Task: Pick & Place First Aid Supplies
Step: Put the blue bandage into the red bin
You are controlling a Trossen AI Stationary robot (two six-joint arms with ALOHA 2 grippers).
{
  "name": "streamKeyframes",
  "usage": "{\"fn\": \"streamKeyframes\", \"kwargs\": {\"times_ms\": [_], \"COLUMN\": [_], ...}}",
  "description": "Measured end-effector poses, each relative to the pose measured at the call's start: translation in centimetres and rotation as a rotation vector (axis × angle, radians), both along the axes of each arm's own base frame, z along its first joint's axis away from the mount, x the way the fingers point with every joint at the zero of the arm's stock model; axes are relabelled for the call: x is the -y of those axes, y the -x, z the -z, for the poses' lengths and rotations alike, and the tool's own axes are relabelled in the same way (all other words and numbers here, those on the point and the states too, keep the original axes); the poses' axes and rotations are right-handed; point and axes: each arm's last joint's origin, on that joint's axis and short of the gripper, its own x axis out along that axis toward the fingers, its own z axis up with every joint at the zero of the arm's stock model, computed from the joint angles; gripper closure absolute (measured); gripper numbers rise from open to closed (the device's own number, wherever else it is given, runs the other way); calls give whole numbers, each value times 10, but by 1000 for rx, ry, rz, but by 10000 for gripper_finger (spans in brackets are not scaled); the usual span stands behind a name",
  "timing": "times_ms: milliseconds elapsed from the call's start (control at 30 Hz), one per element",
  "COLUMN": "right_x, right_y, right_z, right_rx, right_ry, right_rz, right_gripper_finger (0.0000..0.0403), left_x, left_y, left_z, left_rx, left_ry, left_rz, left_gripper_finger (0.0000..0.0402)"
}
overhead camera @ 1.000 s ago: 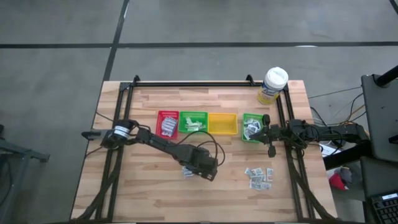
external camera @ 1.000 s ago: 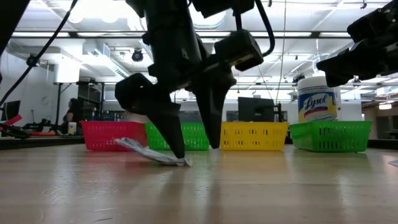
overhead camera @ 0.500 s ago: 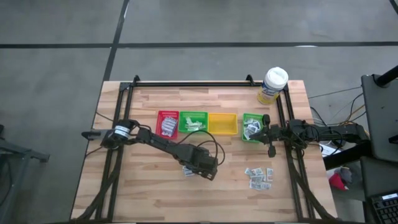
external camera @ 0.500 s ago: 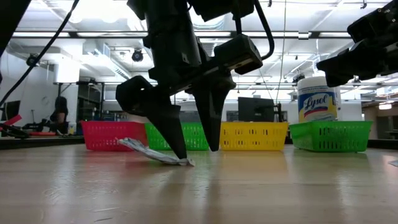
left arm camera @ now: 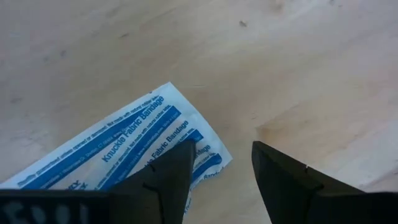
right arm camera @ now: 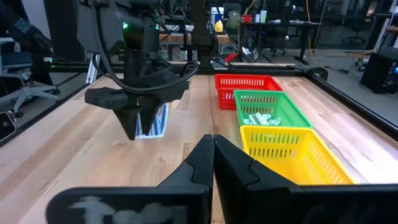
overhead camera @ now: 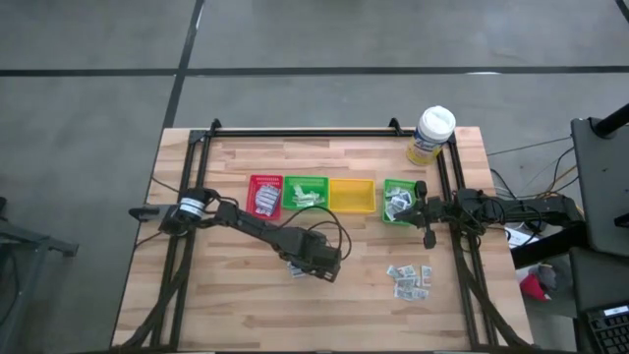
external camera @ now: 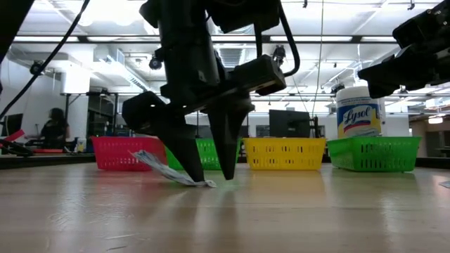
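Note:
A long white packet with blue print [left arm camera: 124, 149] lies at the table's middle [overhead camera: 295, 268]. One end rests on the wood [external camera: 208, 184] and the other is tipped up off it [external camera: 144, 156]. My left gripper [left arm camera: 222, 149] stands over it, open, fingers pointing down [external camera: 209, 176]. Several small packets [overhead camera: 410, 279] lie loose near the table's right side. My right gripper [right arm camera: 213, 138] waits shut beside the right-hand green tray [overhead camera: 421, 208]. My left gripper comes from above, pointing down. One fingertip [external camera: 188, 176] stands on the packet near its low end [left arm camera: 202, 152], by the corner. The other fingertip [left arm camera: 267, 162] is over bare wood beside the packet. The packet's low end stays on the table while its other end slants up.
A row of trays stands toward the far side: red [overhead camera: 265, 196], green [overhead camera: 306, 192], yellow [overhead camera: 352, 196] and a second green [overhead camera: 398, 201]. A white-lidded tub [overhead camera: 430, 135] stands at the far right corner. Black rails edge the table. A person shows in the room behind.
My left gripper has shifted a little toward the table's left, staying open with its tips at the table. The packet's low end has stayed where it was, with the finger now farther along it.

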Motion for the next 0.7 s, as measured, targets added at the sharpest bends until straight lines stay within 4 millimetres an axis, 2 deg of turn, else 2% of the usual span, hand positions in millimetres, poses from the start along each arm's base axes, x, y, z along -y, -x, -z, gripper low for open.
{"fn": "streamKeyframes", "kwargs": {"times_ms": [433, 700], "right_x": [0, 0], "right_y": [0, 0], "right_z": [0, 0], "right_rx": [0, 0], "right_ry": [0, -1], "right_rz": [0, 0], "right_gripper_finger": [394, 394], "left_x": [0, 0], "left_y": [0, -1], "left_z": [1, 1], "left_rx": [4, 7], "left_ry": [7, 0], "left_rz": [3, 3], "left_gripper_finger": [298, 327]}}
